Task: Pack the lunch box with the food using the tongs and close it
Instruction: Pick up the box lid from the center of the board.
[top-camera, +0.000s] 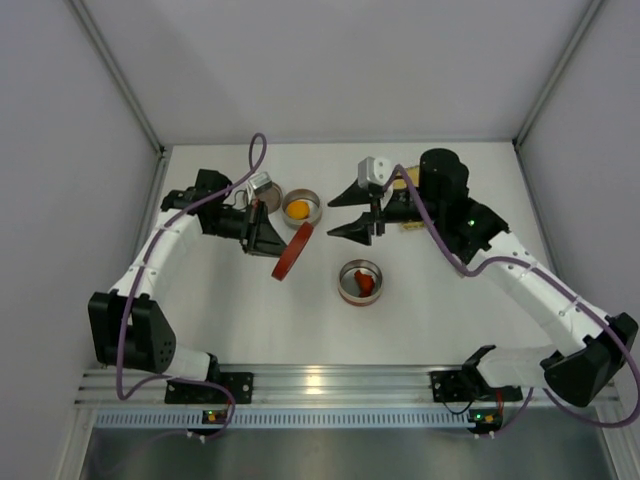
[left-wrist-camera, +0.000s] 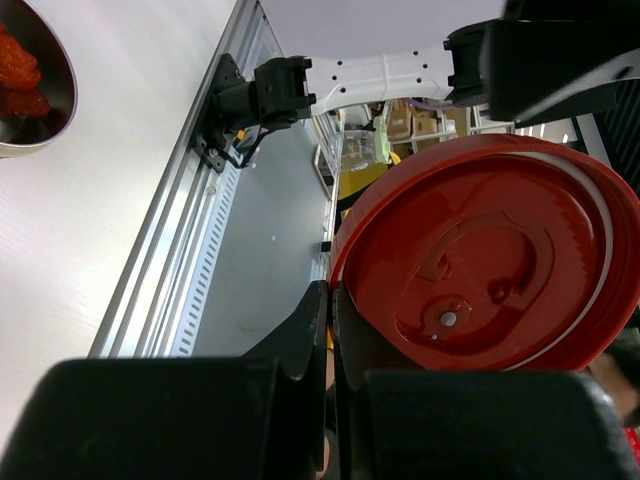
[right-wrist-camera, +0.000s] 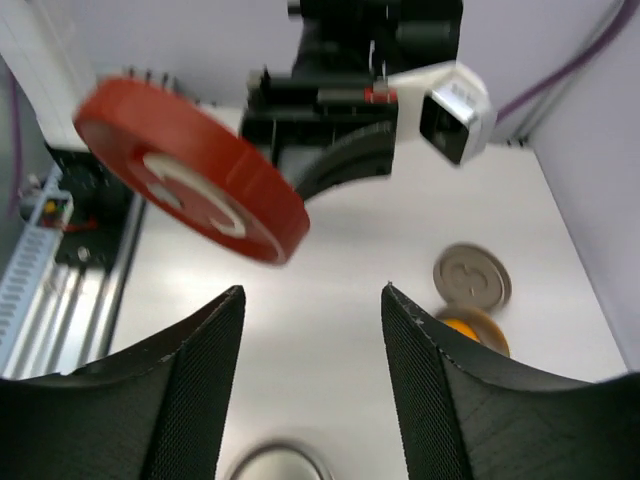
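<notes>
The lunch box shows as two separate round steel bowls. One bowl (top-camera: 300, 209) holds the orange piece of food (top-camera: 298, 209). The other bowl (top-camera: 360, 282) holds dark red food (top-camera: 366, 283). My left gripper (top-camera: 268, 238) is shut on the rim of the red lid (top-camera: 291, 252), which hangs tilted between the two bowls. In the left wrist view the fingers (left-wrist-camera: 312, 330) pinch the lid (left-wrist-camera: 490, 260) at its edge. My right gripper (top-camera: 362, 212) stands open and empty beside the orange bowl, facing the lid (right-wrist-camera: 190, 170). The tongs are out of view.
A tan mat (top-camera: 410, 226) peeks out from under the right arm. The aluminium rail (top-camera: 320, 385) runs along the near edge. White walls close in the table on three sides. The steel rim of the red-food bowl (right-wrist-camera: 275, 462) lies just below my right fingers.
</notes>
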